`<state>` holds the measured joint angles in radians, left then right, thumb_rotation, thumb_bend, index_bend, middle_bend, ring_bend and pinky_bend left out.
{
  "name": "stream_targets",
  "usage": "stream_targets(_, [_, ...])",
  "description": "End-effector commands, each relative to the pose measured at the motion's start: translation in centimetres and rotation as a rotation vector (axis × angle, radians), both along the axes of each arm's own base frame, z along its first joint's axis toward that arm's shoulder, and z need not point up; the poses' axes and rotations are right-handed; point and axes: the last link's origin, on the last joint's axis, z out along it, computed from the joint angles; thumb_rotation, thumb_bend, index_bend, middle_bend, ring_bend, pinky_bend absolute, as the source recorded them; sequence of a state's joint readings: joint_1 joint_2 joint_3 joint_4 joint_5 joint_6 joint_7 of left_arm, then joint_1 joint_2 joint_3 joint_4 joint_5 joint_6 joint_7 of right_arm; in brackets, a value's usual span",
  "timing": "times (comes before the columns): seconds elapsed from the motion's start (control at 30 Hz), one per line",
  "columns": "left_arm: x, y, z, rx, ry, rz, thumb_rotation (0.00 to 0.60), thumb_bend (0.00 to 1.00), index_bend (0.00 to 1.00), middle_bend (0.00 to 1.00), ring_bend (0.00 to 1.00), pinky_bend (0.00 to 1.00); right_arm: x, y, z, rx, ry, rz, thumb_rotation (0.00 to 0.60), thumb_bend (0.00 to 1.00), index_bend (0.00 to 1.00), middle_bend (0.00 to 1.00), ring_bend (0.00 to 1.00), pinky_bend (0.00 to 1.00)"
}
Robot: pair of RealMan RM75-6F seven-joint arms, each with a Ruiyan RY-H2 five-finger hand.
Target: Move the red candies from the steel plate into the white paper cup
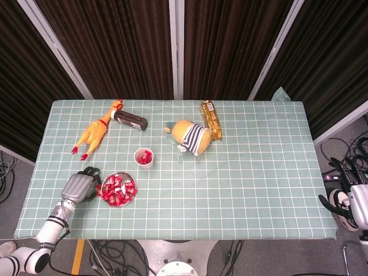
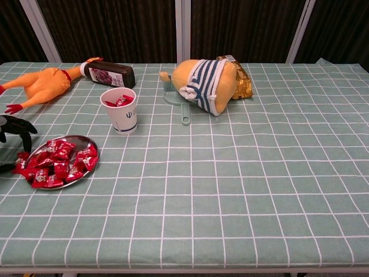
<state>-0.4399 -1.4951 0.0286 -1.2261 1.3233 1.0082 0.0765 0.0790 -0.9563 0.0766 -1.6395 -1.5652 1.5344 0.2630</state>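
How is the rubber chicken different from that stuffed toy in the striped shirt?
The rubber chicken is long and thin, orange with red feet; the stuffed toy is short and round, yellow with a navy and white striped shirt. The chicken lies at the table's far left beside a dark bottle; the stuffed toy lies near the middle, against a gold snack packet. Both are toys lying on their sides on the green checked cloth.

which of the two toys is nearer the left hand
The rubber chicken, orange and lying just beyond the left hand; the striped plush lies mid-table.
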Motion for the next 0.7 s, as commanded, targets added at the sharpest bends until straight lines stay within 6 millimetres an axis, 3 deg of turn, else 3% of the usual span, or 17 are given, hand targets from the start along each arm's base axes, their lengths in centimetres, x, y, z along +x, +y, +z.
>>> stream_targets(0.03, [-0.06,-0.03,-0.03,-0.001,-0.004,0.005,0.600,0.33,0.48,0.26,0.15,0.32,-0.01,0.04,-0.01,0.000,-0.001,-0.001,0.600,0.16,0.08,0.20,0.05,0.26])
stream_targets(0.43, [0.16,-0.40,-0.18,-0.015,-0.025,0.009,0.600,0.33,0.43,0.26,0.15,0.32,0.00,0.13,0.04,-0.002,-0.001,0.001,0.600,0.16,0.08,0.21,0.05,0.26])
stream_targets(0.7, [0.00,-0.24,-0.57,-0.015,-0.027,0.018,0.600,0.33,0.55,0.28,0.15,0.33,0.00,0.19,0.12,-0.004,0.002,0.000,0.600,0.16,0.08,0.21,0.05,0.26])
